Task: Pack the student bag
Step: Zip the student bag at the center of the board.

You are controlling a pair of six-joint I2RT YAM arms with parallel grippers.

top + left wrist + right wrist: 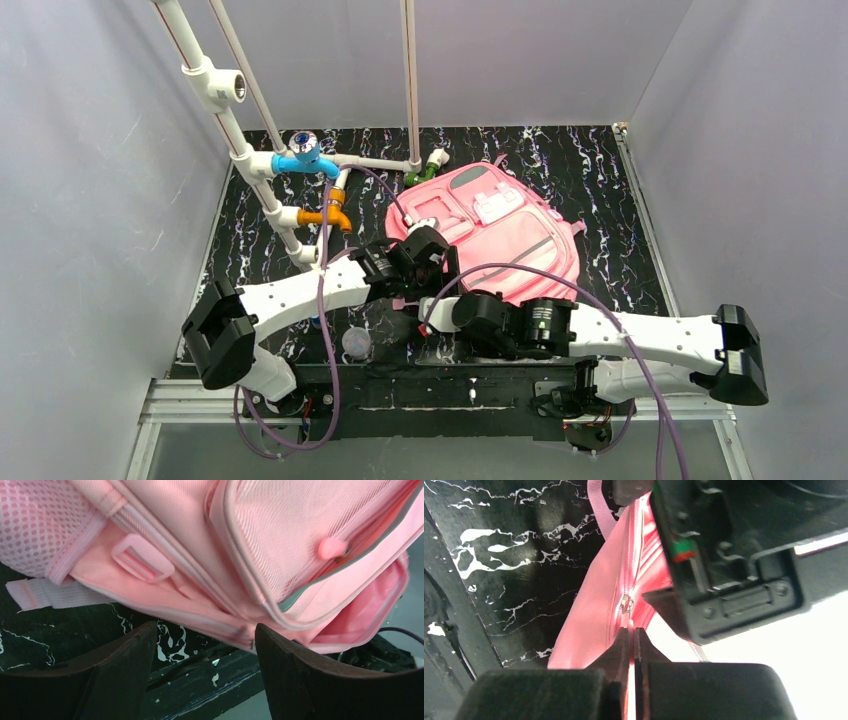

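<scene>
My left arm [300, 292] stretches forward and toward the middle, and my left tool [205, 630] stands with its fingers spread wide apart. My right arm [650, 335] lies low, reaching leftward across the front, my right tool [634, 637] with its fingers pressed together.

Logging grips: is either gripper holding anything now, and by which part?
The right gripper is shut on the zip pull tab of the big pink fabric backpack, hanging from the metal slider; left gripper is open, holding nothing.

One pink backpack [500, 235], two robot arms [300, 292] [650, 335], one white pipe frame [262, 165], three coloured pipe fittings [305, 158], one small clear round object [356, 343] near worktop's near edge.
</scene>
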